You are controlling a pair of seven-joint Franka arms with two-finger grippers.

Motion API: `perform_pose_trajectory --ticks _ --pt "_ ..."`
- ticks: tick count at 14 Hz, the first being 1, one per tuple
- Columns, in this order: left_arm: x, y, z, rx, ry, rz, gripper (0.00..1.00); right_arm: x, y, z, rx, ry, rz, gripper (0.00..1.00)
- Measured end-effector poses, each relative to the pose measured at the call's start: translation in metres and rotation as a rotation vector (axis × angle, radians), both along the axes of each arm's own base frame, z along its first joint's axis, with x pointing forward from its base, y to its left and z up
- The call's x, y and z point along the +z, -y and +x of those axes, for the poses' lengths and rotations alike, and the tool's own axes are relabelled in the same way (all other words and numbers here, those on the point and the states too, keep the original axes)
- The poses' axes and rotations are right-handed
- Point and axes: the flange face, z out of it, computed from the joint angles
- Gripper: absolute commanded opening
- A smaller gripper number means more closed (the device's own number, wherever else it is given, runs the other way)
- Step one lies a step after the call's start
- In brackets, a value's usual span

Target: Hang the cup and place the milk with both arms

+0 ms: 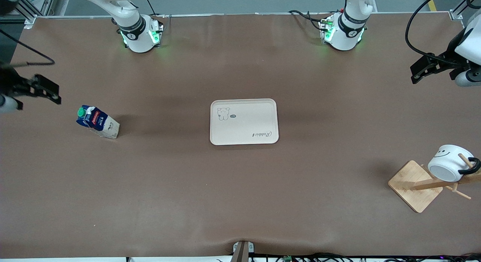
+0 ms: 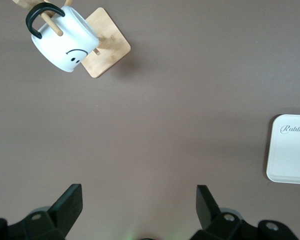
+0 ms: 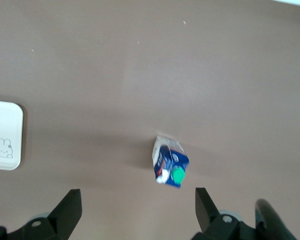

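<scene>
Front view: cup [image 1: 447, 162] hangs on rack [image 1: 415, 185]; tray [image 1: 244, 121] holds nothing

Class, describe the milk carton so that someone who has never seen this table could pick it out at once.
Start at the cream tray in the middle of the brown table, then look toward the right arm's end. There the milk carton stands alone on the bare surface, apart from the tray. It is the only thing with a dark blue top, white base and green round cap.
</scene>
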Motion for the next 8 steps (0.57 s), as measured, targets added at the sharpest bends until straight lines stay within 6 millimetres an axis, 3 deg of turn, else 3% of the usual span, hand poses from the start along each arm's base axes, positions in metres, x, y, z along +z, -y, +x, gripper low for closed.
perform_pose_trajectory --ticks 4,8 --pt "-0.001 0.0 0.0 0.001 -0.004 -0.009 1.0 -0.004 0.015 -0.046 -0.031 -0.045 0.018 1.0" --pt "-0.001 0.001 0.0 -0.001 -0.004 -0.011 1.0 -0.013 0.022 -0.055 -0.059 -0.051 0.134 1.0"
